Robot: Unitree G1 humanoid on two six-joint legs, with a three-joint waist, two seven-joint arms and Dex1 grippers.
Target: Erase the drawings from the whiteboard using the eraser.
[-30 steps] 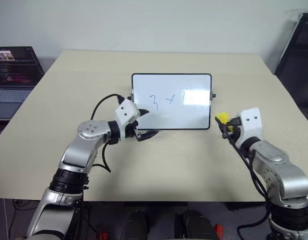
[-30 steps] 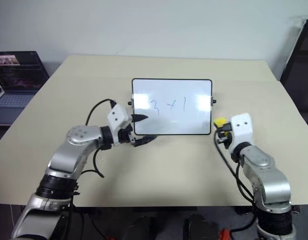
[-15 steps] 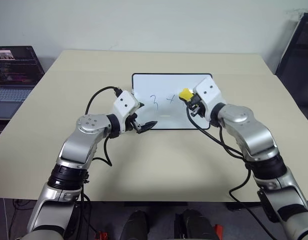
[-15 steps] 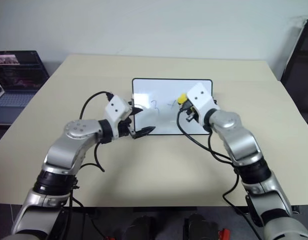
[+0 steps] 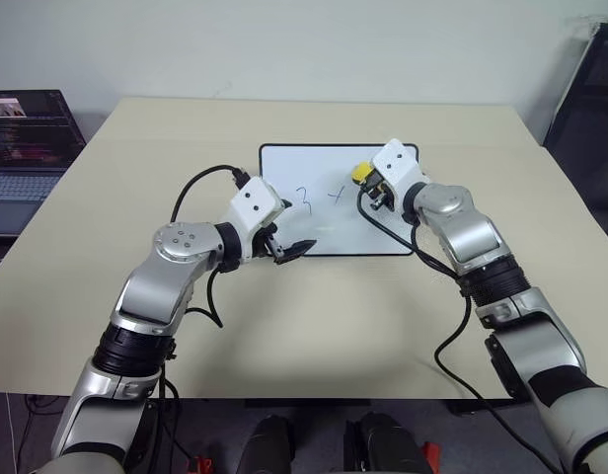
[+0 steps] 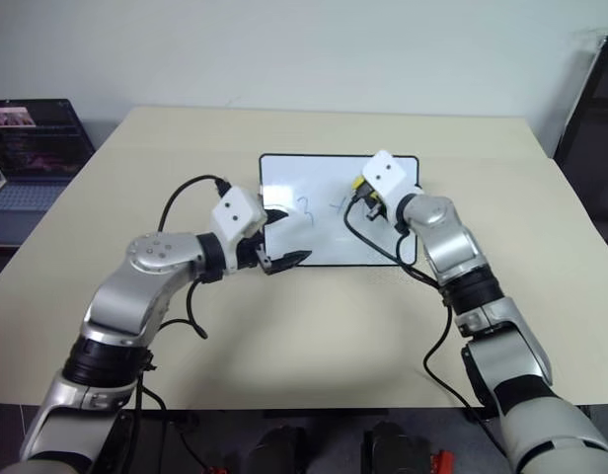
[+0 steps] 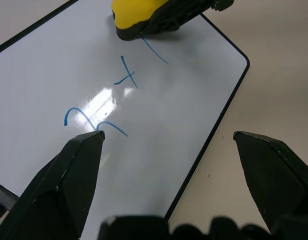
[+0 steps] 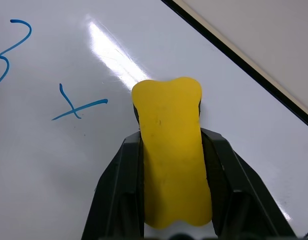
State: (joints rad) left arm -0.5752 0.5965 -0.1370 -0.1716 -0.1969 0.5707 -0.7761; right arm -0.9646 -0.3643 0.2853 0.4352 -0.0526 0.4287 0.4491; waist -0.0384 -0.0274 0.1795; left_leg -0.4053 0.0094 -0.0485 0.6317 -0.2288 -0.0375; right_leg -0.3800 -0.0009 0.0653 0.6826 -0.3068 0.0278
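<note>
The whiteboard (image 5: 334, 229) stands tilted up in the middle of the table. Blue drawings on it read as a "3" (image 5: 304, 200) and a cross (image 5: 336, 195). A slanted stroke (image 7: 155, 51) runs out from under the eraser. My right gripper (image 8: 169, 145) is shut on the yellow eraser (image 5: 362, 174), whose tip is over the board's upper right part, at the stroke's top end. I cannot tell whether it touches the surface. My left gripper (image 5: 286, 248) stands open over the board's near left edge, holding nothing.
An open laptop (image 5: 28, 138) stands off the table's left side. A dark frame (image 5: 590, 99) rises beyond the right edge. Bare tan tabletop (image 5: 314, 326) stretches in front of the board.
My right arm has swung in from the table right of the board and brought the eraser over the board's right part. The left gripper has stayed at the board's near left edge.
</note>
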